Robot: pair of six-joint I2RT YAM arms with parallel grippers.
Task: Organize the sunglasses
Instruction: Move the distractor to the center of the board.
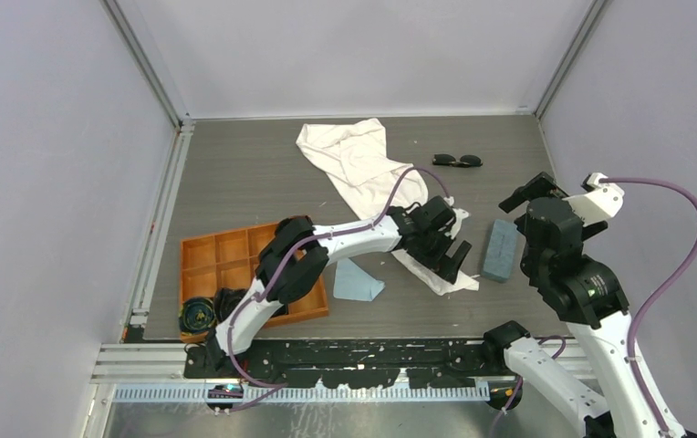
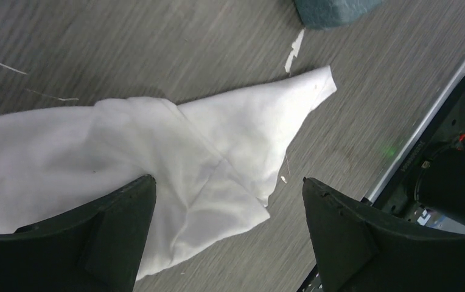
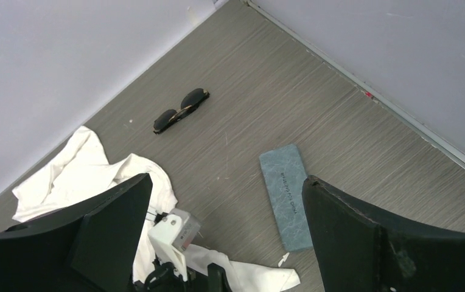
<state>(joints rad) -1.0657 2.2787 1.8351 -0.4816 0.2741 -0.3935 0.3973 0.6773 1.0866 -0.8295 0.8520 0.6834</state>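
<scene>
The black sunglasses (image 1: 458,161) lie folded on the table at the back right, also in the right wrist view (image 3: 181,110). The grey-blue glasses case (image 1: 500,249) lies shut beside the cloth's near end and shows in the right wrist view (image 3: 285,195). My left gripper (image 1: 448,256) is open and empty just above the near corner of the white cloth (image 2: 175,164). My right gripper (image 1: 535,195) is open and empty, raised above the table right of the case.
The white cloth (image 1: 363,164) stretches from the back centre past the middle toward the front right. A small blue cloth (image 1: 356,281) lies near the front. An orange divided tray (image 1: 217,260) stands at the front left, with round black coiled bundles (image 1: 201,315) at its near edge.
</scene>
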